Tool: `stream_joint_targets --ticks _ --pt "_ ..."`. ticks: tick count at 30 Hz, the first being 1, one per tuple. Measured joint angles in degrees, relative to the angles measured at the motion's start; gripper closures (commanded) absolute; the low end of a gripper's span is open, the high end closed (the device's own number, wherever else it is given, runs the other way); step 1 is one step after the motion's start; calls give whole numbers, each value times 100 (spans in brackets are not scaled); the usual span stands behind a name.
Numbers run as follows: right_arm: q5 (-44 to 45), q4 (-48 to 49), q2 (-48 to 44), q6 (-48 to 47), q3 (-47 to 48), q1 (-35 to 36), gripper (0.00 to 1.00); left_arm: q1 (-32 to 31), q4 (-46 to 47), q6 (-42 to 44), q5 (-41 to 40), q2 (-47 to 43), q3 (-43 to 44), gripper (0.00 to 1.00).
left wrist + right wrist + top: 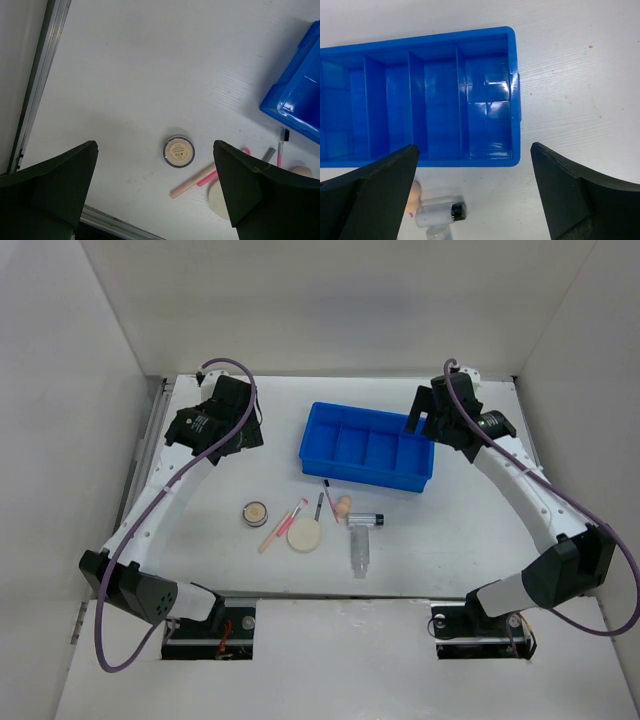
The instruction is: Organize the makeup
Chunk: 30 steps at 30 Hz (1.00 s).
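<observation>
- left wrist view: the round beige compact [178, 151] lies flat just right of centre between the left gripper's [155, 150] fingers, below them and untouched.
- that claw is spread wide and empty; we judge it the nearer arm.
- the right gripper [474, 147], equally wide and empty, hangs over the blue tray [515, 90].

Left wrist view: tray [300, 95] runs off the right edge, puff [216, 200] half behind a finger [250, 190]. Right wrist view: tube [437, 217] cut by the bottom edge
</observation>
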Motion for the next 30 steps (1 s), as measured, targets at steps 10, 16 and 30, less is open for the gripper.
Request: stream_joint_targets --ticks 10,16,30 --pt "278 -42 9 90 -7 76 0 0 50 323 282 -15 7 0" --pt "632 -157 448 369 339 573 3 0 166 420 323 -229 -81 0" --pt "-713 573 -205 831 -1790 2898 20 0 -39 400 179 -330 -278 0"
